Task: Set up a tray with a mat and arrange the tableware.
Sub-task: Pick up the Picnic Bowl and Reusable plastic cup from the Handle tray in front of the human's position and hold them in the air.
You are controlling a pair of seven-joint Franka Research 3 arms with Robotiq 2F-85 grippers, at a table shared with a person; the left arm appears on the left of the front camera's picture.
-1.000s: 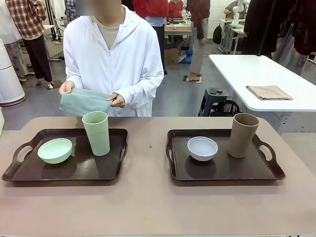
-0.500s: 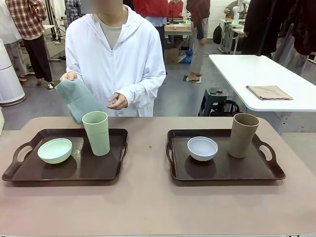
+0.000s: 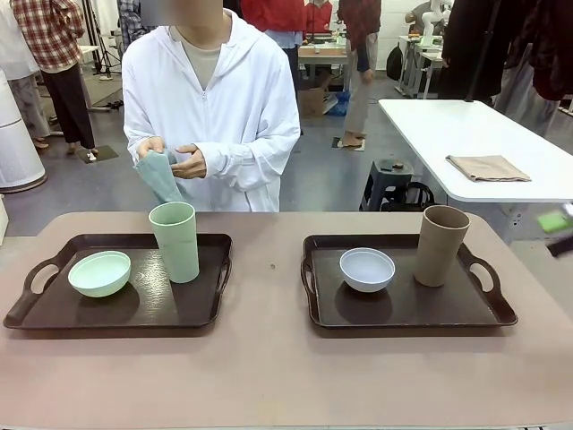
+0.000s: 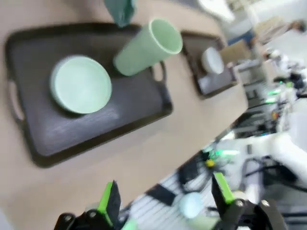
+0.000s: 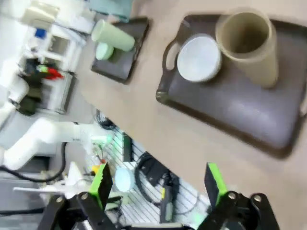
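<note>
While the person at twelve o'clock grips the folded mat (image 3: 159, 175), my left hand (image 4: 165, 186) and right hand (image 5: 157, 170) gape wide; I should lift the green cup (image 3: 175, 240) and bowl (image 3: 99, 272) off the ten-o'clock tray (image 3: 54, 315) first.

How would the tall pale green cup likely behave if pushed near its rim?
The pale green cup is tall and narrows toward its base, so it would probably tip. Round-walled, it might then roll. Its matte surface seems not slippery.
</note>
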